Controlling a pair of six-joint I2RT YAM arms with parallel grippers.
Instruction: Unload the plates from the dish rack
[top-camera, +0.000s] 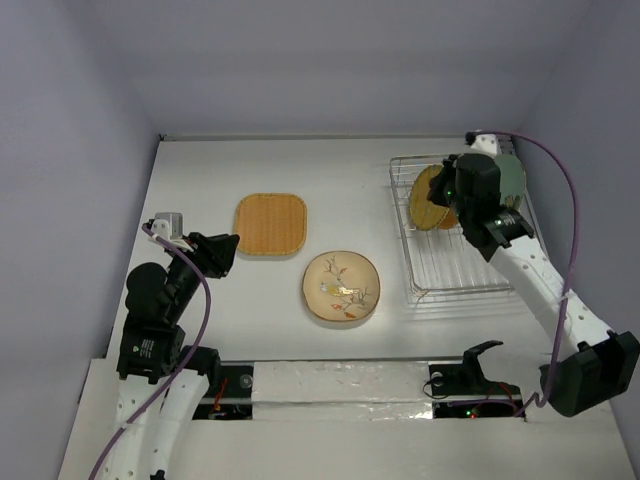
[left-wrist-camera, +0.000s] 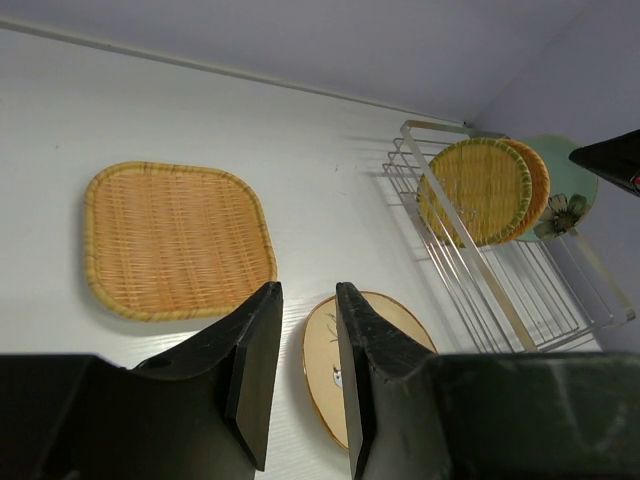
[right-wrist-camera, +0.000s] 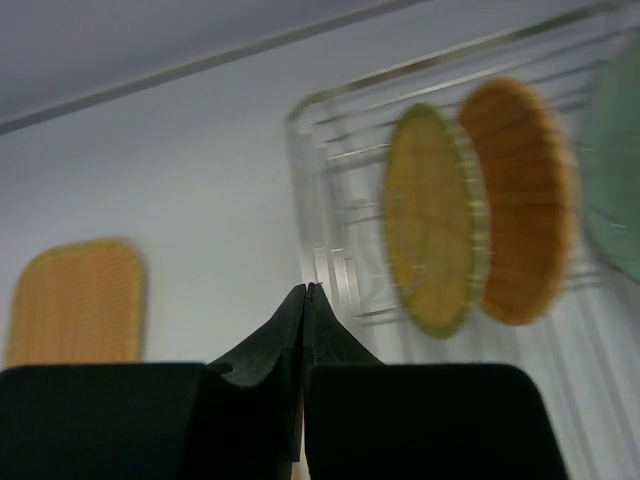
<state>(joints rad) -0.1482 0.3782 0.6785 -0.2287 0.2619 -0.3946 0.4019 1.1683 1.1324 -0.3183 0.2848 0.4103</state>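
The silver wire dish rack stands at the right. In its far end stand the yellow-green checked plate, the orange round plate behind it, and the pale green plate. The orange rounded-square plate and the cream branch-and-flower plate lie flat on the table. My right gripper is shut and empty, hovering above the rack just in front of the checked plate. My left gripper is open and empty, above the table left of the cream plate.
The white table is walled at the back and both sides. The rack's near half holds no plates. A raised white ledge with the arm bases runs along the front.
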